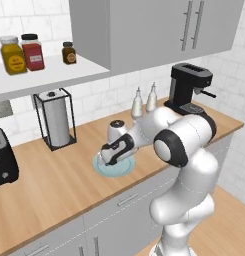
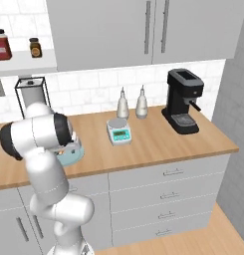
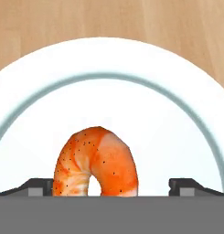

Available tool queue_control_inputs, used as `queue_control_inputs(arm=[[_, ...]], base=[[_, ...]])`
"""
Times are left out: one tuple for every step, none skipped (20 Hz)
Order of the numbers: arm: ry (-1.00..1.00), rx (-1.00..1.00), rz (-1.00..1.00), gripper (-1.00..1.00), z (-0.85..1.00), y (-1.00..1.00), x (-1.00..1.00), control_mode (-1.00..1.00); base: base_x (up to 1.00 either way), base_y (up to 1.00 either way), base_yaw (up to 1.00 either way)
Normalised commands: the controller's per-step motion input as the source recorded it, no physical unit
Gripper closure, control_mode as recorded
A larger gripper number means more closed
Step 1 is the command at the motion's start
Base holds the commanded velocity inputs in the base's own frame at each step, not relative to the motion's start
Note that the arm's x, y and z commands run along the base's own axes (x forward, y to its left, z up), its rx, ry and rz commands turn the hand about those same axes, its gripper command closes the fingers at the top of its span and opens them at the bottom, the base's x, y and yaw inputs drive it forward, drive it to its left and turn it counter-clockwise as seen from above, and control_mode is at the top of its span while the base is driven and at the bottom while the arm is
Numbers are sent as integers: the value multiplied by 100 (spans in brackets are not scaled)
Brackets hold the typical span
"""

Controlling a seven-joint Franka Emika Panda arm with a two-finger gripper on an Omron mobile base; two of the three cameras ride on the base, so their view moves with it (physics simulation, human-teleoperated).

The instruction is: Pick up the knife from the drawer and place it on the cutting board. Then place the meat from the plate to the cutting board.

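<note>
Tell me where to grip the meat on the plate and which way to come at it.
Grip the meat across its curled body, coming straight down from above. It lies flat as an arch on the plate, its hollow toward the hand camera, so only the outer flanks offer faces. The gripper is open, with one of its fingers on each side of the meat; lowering and closing should probably do.

Meat (image 3: 96, 162) lower edge cut off; plate (image 2: 73, 156) mostly behind arm.

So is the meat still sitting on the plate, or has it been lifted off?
On the plate: the meat lies on its white centre, between the open tool's tips.
</note>
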Motion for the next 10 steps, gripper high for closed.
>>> queue_control_inputs(arm=[[12,0,0,-100,-24,5,3,-100],[10,0,0,-100,-29,11,1,-100],[5,0,0,-100,-34,11,0,-100],[3,0,0,-100,-36,9,0,-100],[2,0,0,-100,-49,2,0,-100],[1,0,0,-100,-49,0,0,-100],[0,0,0,-100,-55,0,0,-100],[0,0,0,-100,-52,11,0,-100],[0,0,0,-100,-48,23,0,-100],[0,0,0,-100,-61,14,0,-100]], base=[[0,0,0],[0,0,0],[0,0,0],[0,0,0],[0,0,0],[0,0,0],[0,0,0],[0,0,0],[0,0,0],[0,0,0]])
